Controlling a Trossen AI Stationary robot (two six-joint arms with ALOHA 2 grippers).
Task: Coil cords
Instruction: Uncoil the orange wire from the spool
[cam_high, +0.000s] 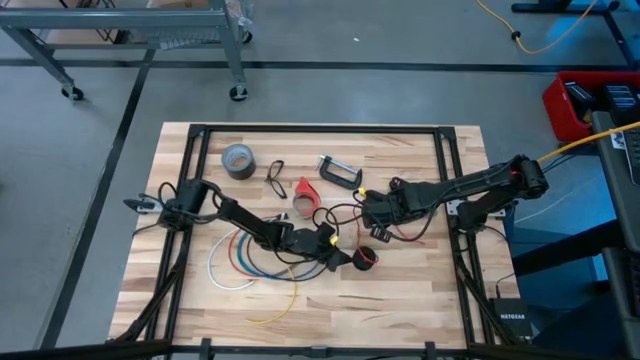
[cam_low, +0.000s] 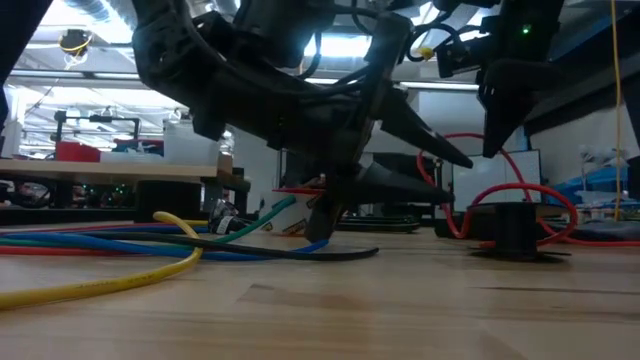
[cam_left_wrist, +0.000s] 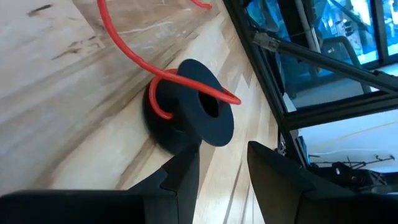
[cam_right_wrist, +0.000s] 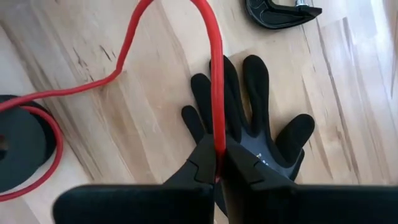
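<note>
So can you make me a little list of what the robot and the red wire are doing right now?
red wire: thin, looping above the table, one end on the spool
spool: small, black, round, lying on the wooden table
right gripper: shut on the red wire, above a black glove
left gripper: open, right next to the spool, not touching it
coiling: only a turn or so of wire on the spool
nearby: grey tape roll, bundle of coloured wires

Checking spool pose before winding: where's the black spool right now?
High view: the black spool sits right of table centre, just beyond the left gripper, with the right gripper above it pinching the red wire.
</note>
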